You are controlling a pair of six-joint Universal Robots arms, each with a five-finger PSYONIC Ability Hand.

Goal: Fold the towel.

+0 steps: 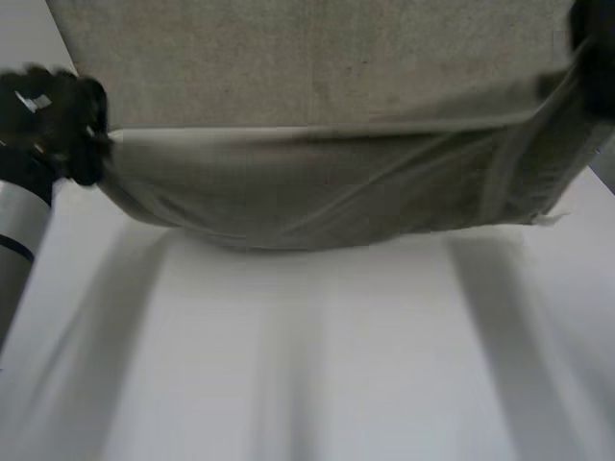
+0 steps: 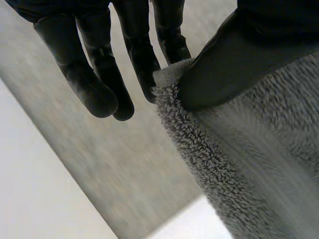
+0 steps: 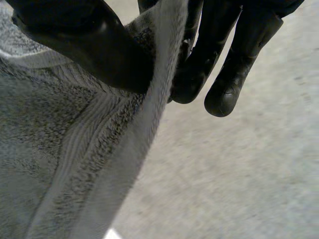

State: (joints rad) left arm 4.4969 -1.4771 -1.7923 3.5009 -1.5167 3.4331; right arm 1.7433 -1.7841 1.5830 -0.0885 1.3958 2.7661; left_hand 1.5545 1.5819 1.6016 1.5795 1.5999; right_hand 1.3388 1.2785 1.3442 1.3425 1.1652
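Observation:
A grey-green towel (image 1: 317,86) hangs in the air from my two hands, over the far part of the white table (image 1: 307,365). Its top edge is stretched between my two hands, and the rest hangs below it, sagging in the middle. My left hand (image 1: 67,120) holds the top left corner: in the left wrist view the thumb (image 2: 234,64) presses the towel corner (image 2: 172,79) against the fingers (image 2: 144,64). My right hand (image 1: 594,48) holds the top right corner: in the right wrist view the thumb (image 3: 94,45) pinches the towel's banded edge (image 3: 159,84) against the fingers (image 3: 199,59).
My left forearm (image 1: 19,226) comes in along the table's left side. Bare white table lies in front of the lifted towel.

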